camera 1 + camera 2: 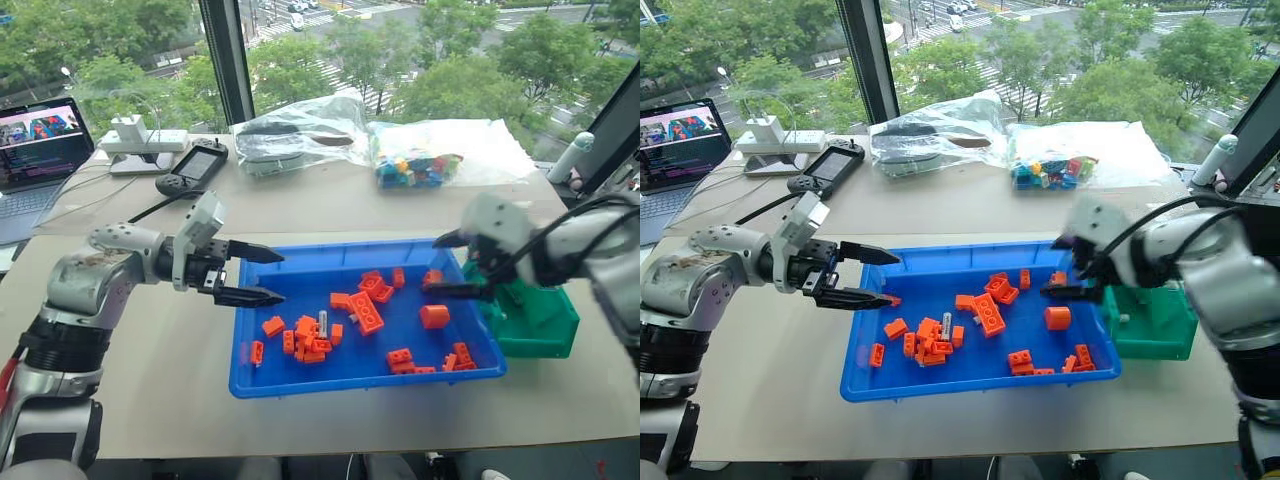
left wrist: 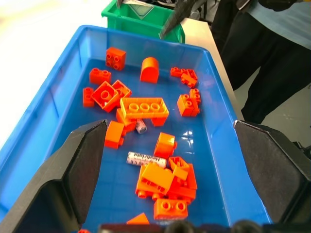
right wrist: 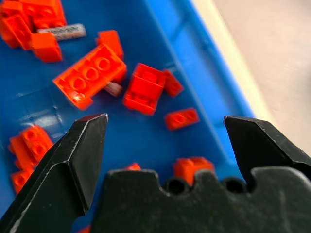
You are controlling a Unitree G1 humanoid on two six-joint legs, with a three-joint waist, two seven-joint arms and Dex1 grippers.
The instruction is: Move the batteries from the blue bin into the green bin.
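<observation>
Laptop (image 1: pixel 35 160), game controller (image 1: pixel 193 168), bagged toy bricks (image 1: pixel 415 166) along the table's (image 1: pixel 330 205) far side

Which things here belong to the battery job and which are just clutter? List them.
Job:
- batteries: one lying free, one tucked under the long brick
- blue bin
- green bin
- left tool and right tool, both open

Clutter:
- orange bricks
- orange cylinder
- laptop
- game controller
- bag of coloured bricks

2 head views look down; 2 wrist views closely share the blue bin (image 2: pixel 228 145).
</observation>
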